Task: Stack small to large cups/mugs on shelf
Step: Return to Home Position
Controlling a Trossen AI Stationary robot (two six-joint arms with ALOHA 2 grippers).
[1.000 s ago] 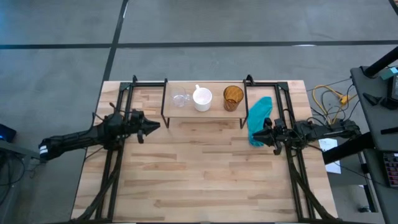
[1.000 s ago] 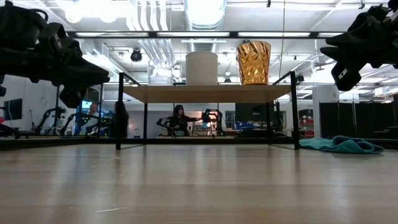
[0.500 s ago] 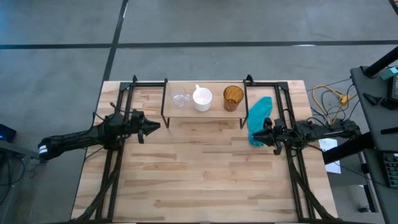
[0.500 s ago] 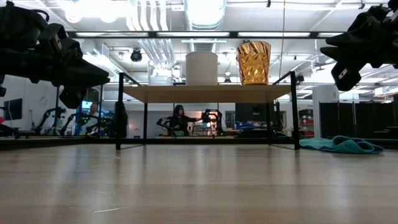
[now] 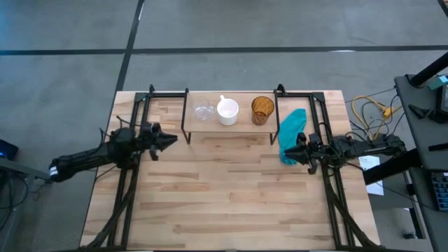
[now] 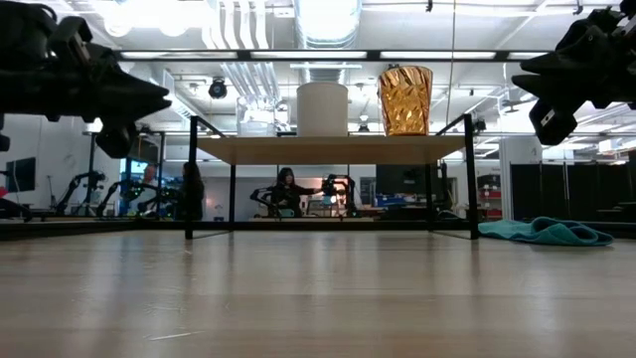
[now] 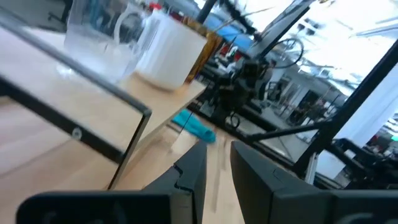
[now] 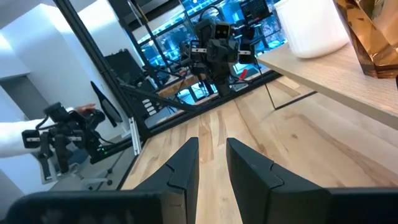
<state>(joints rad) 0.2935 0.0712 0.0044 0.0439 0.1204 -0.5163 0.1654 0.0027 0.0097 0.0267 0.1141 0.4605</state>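
Observation:
The shelf stands at the table's far middle on thin black legs. Three vessels stand on it in a row, left to right: the clear glass cup, the white handled mug and the amber tumbler. In the low view the mug and tumbler stand upright on the plank. My left gripper hovers open off the shelf's left end. My right gripper hovers part open off its right end, above the teal cloth. Neither touches anything.
A teal cloth lies crumpled on the table, right of the shelf and under my right gripper. Black frame rails run along both table sides. Bare tabletop stretches in front of the shelf. Cables lie beyond the right edge.
My left gripper has risen a little, staying open. The right arm and the three vessels have kept still.

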